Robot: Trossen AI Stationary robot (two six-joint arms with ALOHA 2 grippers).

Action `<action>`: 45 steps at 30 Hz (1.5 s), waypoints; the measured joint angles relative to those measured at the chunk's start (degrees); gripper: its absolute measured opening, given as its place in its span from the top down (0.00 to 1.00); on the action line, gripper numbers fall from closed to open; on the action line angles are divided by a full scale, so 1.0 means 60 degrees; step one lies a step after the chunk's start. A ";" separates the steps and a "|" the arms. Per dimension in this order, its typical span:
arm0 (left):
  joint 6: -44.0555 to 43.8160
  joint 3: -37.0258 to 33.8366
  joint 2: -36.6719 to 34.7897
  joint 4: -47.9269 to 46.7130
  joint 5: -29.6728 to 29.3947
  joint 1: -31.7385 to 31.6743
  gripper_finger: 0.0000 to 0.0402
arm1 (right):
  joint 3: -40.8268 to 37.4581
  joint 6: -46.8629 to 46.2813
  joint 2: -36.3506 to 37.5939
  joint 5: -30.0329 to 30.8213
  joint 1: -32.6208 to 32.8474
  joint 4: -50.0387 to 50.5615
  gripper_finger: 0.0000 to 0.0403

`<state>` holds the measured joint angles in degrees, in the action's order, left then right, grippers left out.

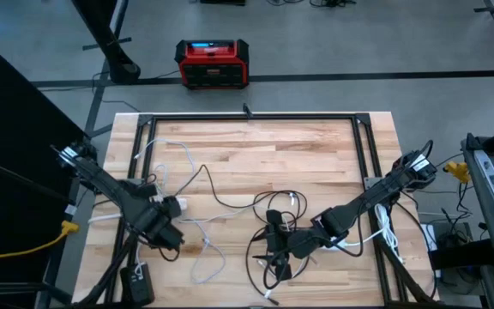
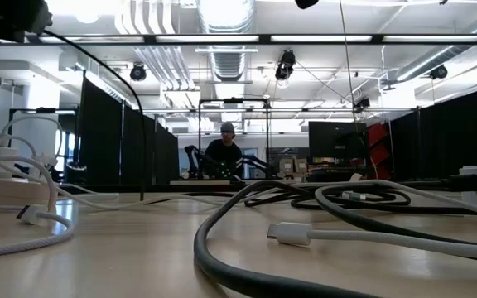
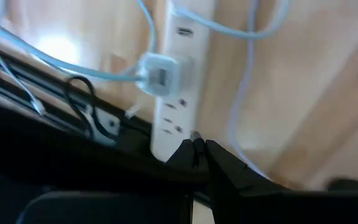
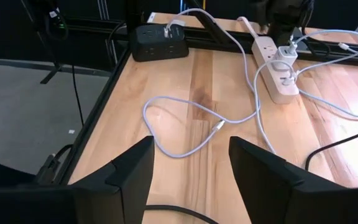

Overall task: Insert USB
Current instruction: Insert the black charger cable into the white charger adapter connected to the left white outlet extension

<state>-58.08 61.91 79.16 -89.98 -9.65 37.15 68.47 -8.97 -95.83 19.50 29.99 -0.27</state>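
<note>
A white power strip (image 3: 178, 81) lies on the wooden table near its left edge, with a white charger (image 3: 156, 74) plugged into it. It also shows in the right wrist view (image 4: 275, 67) and in the high view (image 1: 168, 204). My left gripper (image 3: 197, 144) (image 1: 170, 232) hovers just off the strip's end, shut on a small dark plug tip. My right gripper (image 4: 191, 165) (image 1: 279, 246) is open above a tangle of black cables (image 1: 273, 225), touching nothing. A loose white USB cable (image 4: 191, 134) lies in loops on the table, its plug (image 4: 220, 126) free. My left gripper pinches a small metallic plug tip (image 3: 195, 135) between its two fingertips; only that tip shows past them. A white strip (image 3: 199, 210) shows between the fingers farther back, probably its cable. The tip points at the power strip's end, and I cannot tell whether it touches.
A black power strip (image 4: 160, 41) sits at the table's near left corner. A red-and-black box (image 1: 212, 63) stands on the floor beyond the far edge. Grey and white cables, one with a white plug (image 2: 291, 234), cross the low view. A person (image 2: 224, 149) sits far behind.
</note>
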 joint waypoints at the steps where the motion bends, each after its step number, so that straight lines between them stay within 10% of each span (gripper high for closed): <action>1: -0.0021 -0.0100 -0.0197 -0.0009 -0.0222 -0.0018 0.97 | 0.0000 -0.0003 0.0000 0.0000 -0.0012 0.0000 0.54; 19: 0.0843 -0.2661 -0.2614 0.2386 -0.1320 -0.0026 0.97 | 0.0000 -0.0007 -0.0004 0.0004 -0.0031 -0.0055 0.54; 45: 0.1351 -0.2664 -0.3078 0.2574 -0.1650 -0.0023 0.97 | -0.0007 -0.0264 -0.0271 0.0004 -0.0112 -0.0076 0.54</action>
<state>-49.98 45.93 60.69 -74.53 -19.55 37.01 68.42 -10.56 -97.46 19.53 29.32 -0.73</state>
